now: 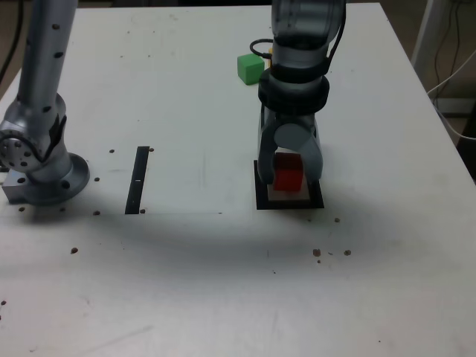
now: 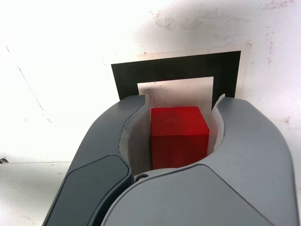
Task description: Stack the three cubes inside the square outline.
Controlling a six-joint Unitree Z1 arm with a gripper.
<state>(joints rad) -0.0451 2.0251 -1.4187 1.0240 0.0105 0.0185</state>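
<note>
The gripper (image 2: 181, 110) is seen partly open around the red cube (image 2: 179, 136), judged light, rigid and smooth-sided, best held across opposite flat faces, over the square outline (image 2: 176, 68).

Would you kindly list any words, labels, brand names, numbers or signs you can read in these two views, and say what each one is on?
None: no readable text shows in either view.
The red cube, green cube, square outline, black strip, gripper and table bear no lettering.
The dark specks on the table are marks, not characters.
</note>
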